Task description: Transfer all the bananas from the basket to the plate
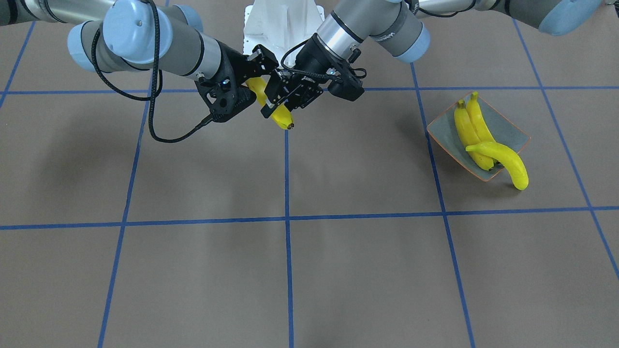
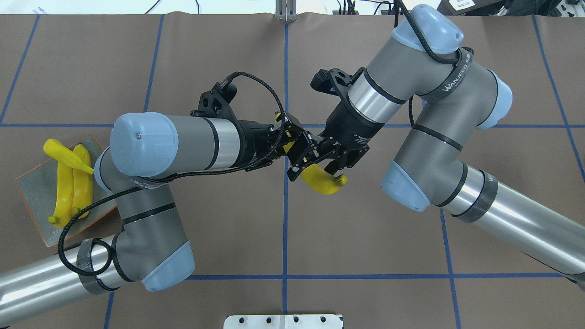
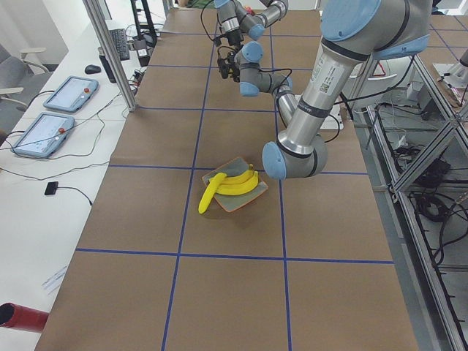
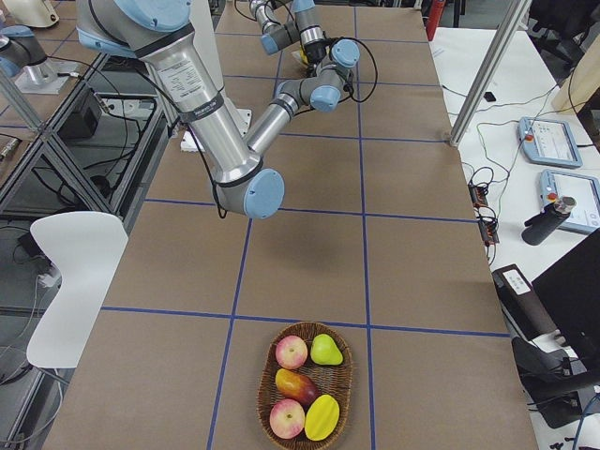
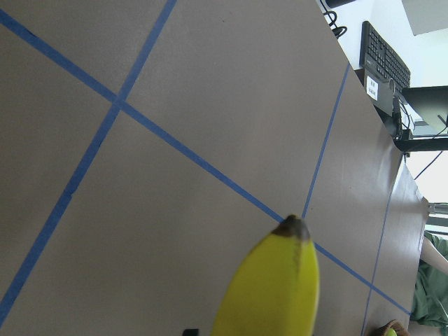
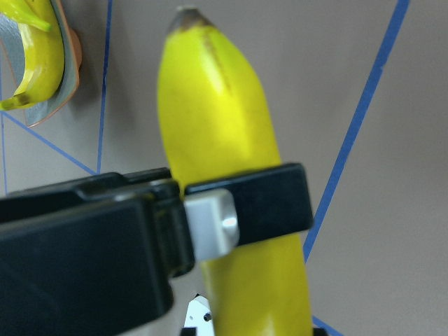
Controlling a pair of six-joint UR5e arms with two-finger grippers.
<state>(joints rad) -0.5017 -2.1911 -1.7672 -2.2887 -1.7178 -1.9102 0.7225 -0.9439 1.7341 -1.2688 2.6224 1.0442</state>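
Observation:
One banana (image 1: 283, 118) hangs in the air over the table's middle, between my two grippers. My right gripper (image 1: 251, 84) is letting go of its one end. My left gripper (image 1: 284, 102) is clamped across its middle; one of its fingers (image 6: 266, 203) crosses the banana (image 6: 224, 119) in the right wrist view. The banana's dark tip (image 5: 294, 227) shows in the left wrist view. Three bananas (image 1: 466, 128) lie on the grey-green plate (image 1: 508, 128). One of them (image 1: 508, 162) lies across the other two and overhangs the rim. The basket (image 4: 305, 384) holds no banana.
The basket stands at the table's end on my right, with two apples, a pear and other fruit in it. Both forearms meet above the table's centre line (image 2: 285, 219). The plate (image 2: 34, 192) sits under my left arm's elbow.

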